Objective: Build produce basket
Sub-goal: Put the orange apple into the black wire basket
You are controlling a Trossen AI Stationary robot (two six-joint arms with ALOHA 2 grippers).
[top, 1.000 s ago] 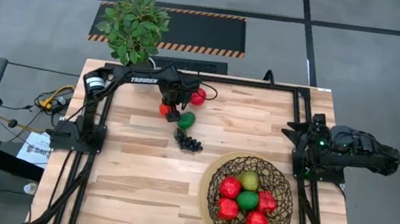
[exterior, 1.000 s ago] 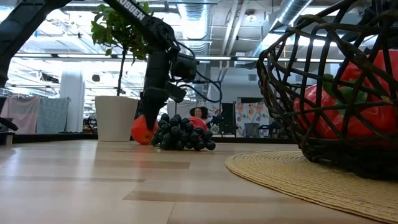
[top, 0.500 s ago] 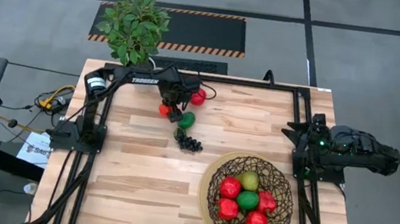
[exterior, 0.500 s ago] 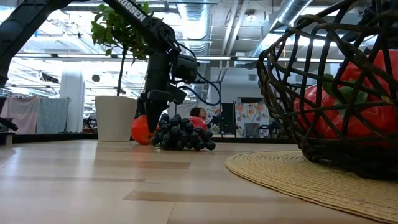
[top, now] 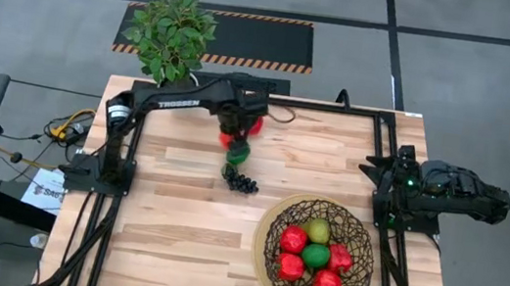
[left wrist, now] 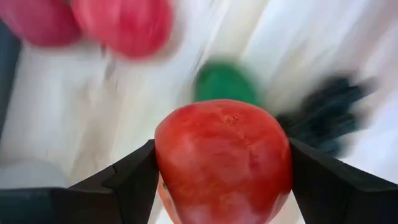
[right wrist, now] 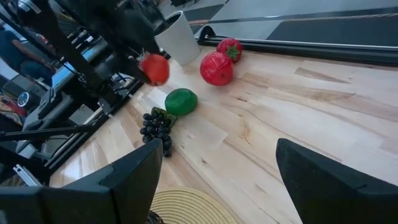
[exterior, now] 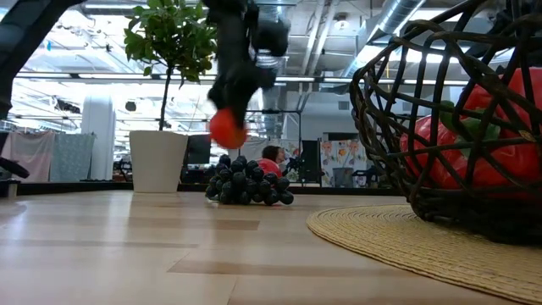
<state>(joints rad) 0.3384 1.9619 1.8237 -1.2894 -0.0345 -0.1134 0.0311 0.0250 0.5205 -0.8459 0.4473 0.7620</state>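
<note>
My left gripper (top: 233, 138) hangs above the far middle of the table, shut on a red apple (left wrist: 224, 158), which also shows in the low view (exterior: 227, 129). Below it, a green lime (right wrist: 181, 101) and dark grapes (top: 240, 181) lie on the wood. Two more red fruits (right wrist: 216, 68) sit near the far edge. The basket (top: 264, 263) stands on its tan mat at the near right and holds red and green produce (top: 315, 255). My right gripper (right wrist: 219, 162) waits open at the table's right edge. My left gripper pinches the red apple between its two fingers (left wrist: 134, 177), one on each of its opposite sides (left wrist: 168, 162). The fingers come from above, pointing down. The apple hangs between them, lifted clear of the table.
A white pot with a leafy plant (top: 173, 33) stands in the table's far left corner. The black frame rail (top: 338, 110) runs along the far edge. Bare wood (top: 173, 241) lies between the grapes and the near left corner.
My left gripper has taken hold of the red apple, which lay on the table beside the grapes. It has risen with the apple and gone a little toward the table's right edge. The apple now hangs clear of the wood; the lime and grapes have stayed put.
</note>
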